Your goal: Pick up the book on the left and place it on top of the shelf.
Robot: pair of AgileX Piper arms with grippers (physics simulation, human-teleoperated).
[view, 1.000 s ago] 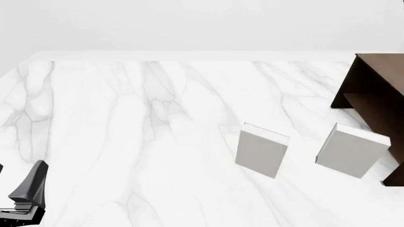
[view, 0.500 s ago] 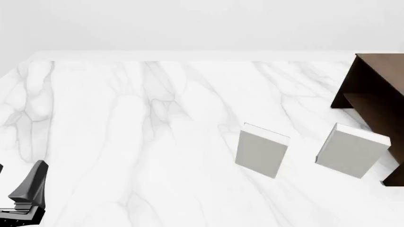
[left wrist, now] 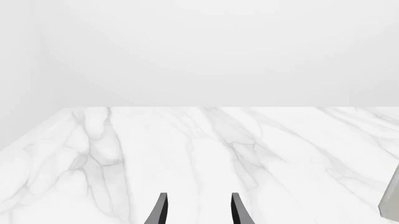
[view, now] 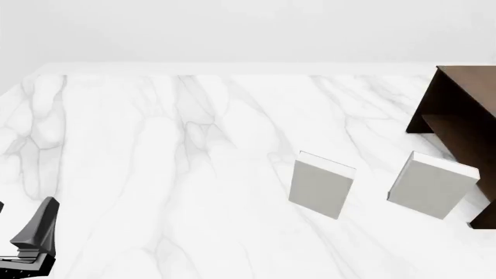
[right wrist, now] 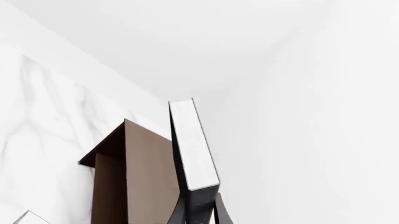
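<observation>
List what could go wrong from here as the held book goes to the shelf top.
1. The right gripper pinches the dark book only at one narrow end, so it might pivot or slip.
2. The book appears not yet over the shelf; releasing now would likely drop it.
3. Two grey books stand near the shelf and could be toppled.

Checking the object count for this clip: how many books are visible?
3: two light grey books stand on the table near the shelf; the dark book is held in the right gripper's fingers.

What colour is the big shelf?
Dark brown, like wood. The shelf shows best in the front view.
</observation>
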